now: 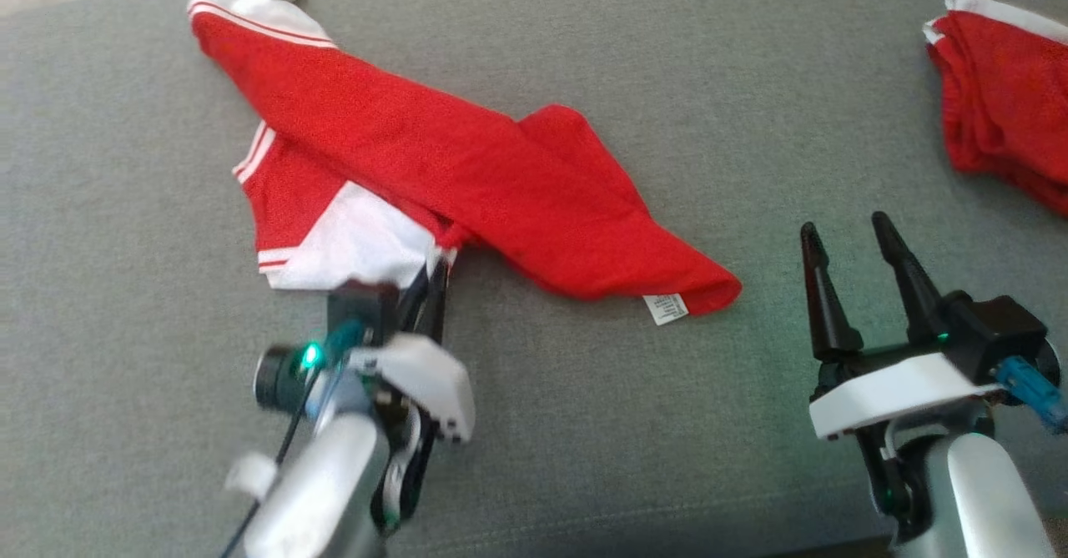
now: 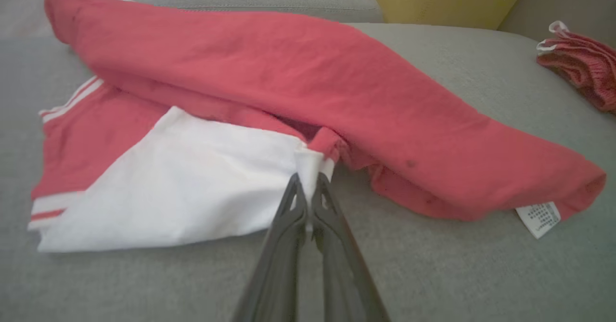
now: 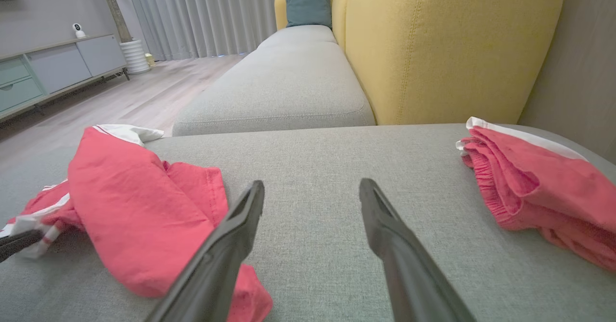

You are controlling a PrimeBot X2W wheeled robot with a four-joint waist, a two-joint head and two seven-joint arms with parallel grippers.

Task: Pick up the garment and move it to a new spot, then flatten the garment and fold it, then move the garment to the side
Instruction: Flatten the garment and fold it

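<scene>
A red garment (image 1: 467, 174) with white panels and striped trim lies crumpled on the grey cushion (image 1: 751, 108). A white care label (image 1: 666, 308) sticks out at its near right corner. My left gripper (image 1: 434, 279) is shut on the garment's white near edge; in the left wrist view the two fingers pinch that white fabric (image 2: 308, 168) where it meets the red fold (image 2: 337, 100). My right gripper (image 1: 851, 237) hovers open to the right of the garment, nothing between its fingers (image 3: 385, 216). The garment (image 3: 139, 206) lies left of them.
A second red garment (image 1: 1001, 99) with white trim lies bunched at the cushion's far right (image 3: 534, 182). Yellow sofa backrest (image 3: 447, 43) stands behind. Another grey seat (image 3: 288, 86) extends beyond, wooden floor and a cabinet (image 3: 48, 71) to its left.
</scene>
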